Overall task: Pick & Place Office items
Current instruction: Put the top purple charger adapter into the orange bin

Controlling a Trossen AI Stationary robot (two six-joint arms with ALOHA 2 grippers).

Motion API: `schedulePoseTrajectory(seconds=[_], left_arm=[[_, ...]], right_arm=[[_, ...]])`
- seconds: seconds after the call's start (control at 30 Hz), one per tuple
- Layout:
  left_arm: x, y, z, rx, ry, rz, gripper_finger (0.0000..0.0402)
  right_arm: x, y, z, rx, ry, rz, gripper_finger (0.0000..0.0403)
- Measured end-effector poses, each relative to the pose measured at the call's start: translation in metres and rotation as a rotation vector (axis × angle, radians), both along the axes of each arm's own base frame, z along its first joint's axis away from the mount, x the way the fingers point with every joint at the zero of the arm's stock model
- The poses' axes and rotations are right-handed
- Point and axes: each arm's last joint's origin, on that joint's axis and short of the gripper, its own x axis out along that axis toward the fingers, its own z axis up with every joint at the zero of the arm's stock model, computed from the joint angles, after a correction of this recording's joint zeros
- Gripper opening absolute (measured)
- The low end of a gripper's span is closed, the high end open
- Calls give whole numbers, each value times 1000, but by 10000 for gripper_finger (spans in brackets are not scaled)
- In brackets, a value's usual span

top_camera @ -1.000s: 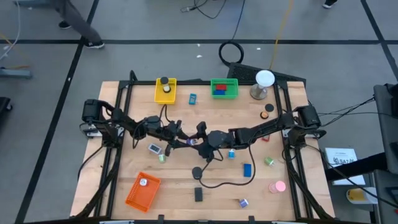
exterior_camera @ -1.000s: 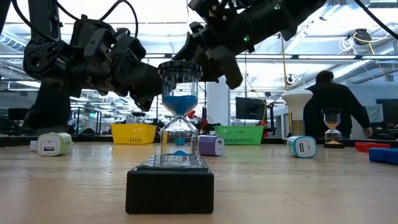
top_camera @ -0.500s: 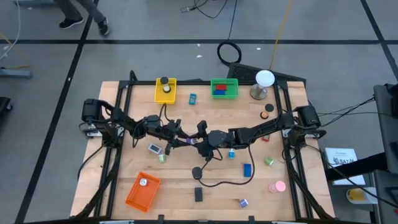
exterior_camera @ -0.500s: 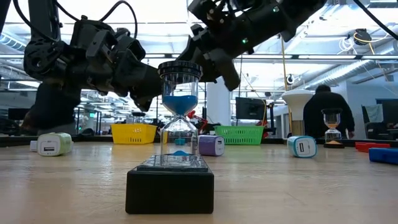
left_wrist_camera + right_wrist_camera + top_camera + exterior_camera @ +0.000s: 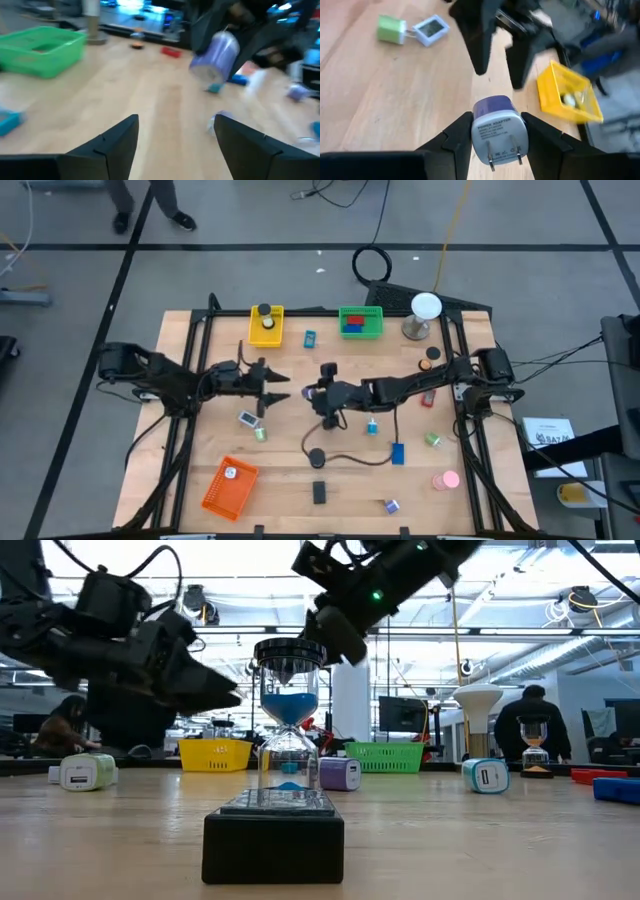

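Right gripper is clamped on the purple power adapter above mid-desk, prongs pointing back at its wrist camera. Left gripper hangs empty, fingers spread. High view hides most of the adapter.

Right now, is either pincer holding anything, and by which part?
The right pincer grips the purple power adapter by its two sides, prongs toward the wrist camera. The left pincer is open and empty.

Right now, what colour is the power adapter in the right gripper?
Purple body with a white plug face; the adapter shows best in the right wrist view.
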Motion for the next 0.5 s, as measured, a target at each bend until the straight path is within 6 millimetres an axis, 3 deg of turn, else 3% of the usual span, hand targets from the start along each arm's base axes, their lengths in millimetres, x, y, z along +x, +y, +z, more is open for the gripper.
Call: schedulePoseTrajectory(seconds=[0.23, 0.5], left_arm=[[-22, 0, -6, 33, 17, 156, 202], [-23, 1, -7, 30, 20, 182, 151]], right_arm=[[11, -44, 17, 197, 70, -228, 140], [44, -69, -17, 341, 318, -276, 140]])
